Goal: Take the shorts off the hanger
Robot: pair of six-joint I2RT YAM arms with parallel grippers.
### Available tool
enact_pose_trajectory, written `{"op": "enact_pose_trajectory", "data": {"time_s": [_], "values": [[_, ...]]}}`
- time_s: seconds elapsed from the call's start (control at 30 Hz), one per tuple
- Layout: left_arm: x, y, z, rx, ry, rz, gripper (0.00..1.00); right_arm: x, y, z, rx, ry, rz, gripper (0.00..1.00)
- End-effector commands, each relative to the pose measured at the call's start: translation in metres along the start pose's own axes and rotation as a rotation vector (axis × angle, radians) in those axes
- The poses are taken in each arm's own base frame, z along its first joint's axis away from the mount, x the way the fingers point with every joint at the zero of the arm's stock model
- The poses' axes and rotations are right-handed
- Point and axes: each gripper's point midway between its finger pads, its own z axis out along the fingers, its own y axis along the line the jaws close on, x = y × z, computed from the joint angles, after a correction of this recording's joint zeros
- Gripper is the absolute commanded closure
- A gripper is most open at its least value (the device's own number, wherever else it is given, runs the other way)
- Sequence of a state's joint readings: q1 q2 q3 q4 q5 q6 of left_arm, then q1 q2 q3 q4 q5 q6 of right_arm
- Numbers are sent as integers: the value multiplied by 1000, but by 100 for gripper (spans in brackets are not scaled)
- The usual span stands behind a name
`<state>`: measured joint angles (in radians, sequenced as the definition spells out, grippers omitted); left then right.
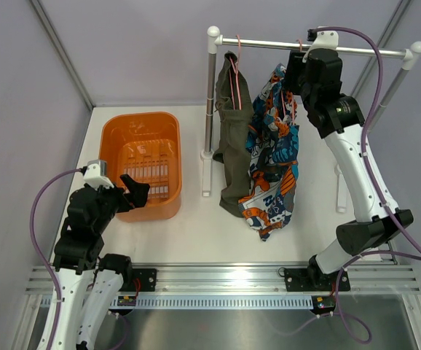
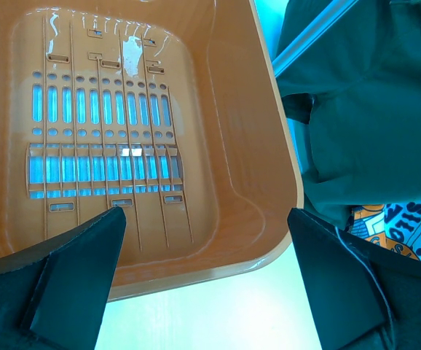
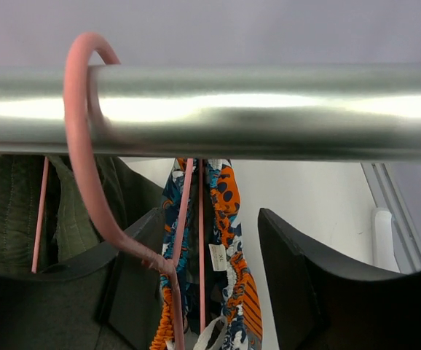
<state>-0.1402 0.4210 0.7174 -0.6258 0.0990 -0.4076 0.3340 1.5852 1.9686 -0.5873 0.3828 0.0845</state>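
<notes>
Two shorts hang on pink hangers from the steel rail (image 1: 269,44): olive-green shorts (image 1: 234,146) on the left and printed blue, orange and white shorts (image 1: 272,153) on the right. My right gripper (image 1: 296,73) is up at the rail over the printed pair. In the right wrist view it (image 3: 210,219) stands open, its fingers (image 3: 298,292) either side of the printed waistband (image 3: 229,240) and the hanger's neck, with the hook (image 3: 79,146) over the rail (image 3: 269,109). My left gripper (image 1: 134,191) hangs open and empty over the basket's near rim.
An orange slotted basket (image 1: 139,119) sits at the left of the table, its floor and walls filling the upper left of the left wrist view. The rack's white posts (image 1: 210,109) stand on either side of the shorts. Olive cloth (image 2: 363,95) and printed cloth (image 2: 407,226) lie right of the basket.
</notes>
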Motion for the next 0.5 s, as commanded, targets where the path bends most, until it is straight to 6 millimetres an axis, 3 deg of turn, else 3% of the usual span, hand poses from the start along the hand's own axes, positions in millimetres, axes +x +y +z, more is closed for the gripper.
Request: {"op": "enact_pose_trajectory", "data": {"time_s": [0.0, 0.27, 0.47], "values": [[-9, -8, 3, 42, -33, 24, 1, -13, 6, 4, -6, -43, 10, 40], [-8, -8, 5, 41, -27, 24, 1, -7, 12, 10, -18, -30, 7, 55], [-8, -8, 5, 42, -25, 24, 1, -14, 11, 8, -3, -51, -12, 77]]}}
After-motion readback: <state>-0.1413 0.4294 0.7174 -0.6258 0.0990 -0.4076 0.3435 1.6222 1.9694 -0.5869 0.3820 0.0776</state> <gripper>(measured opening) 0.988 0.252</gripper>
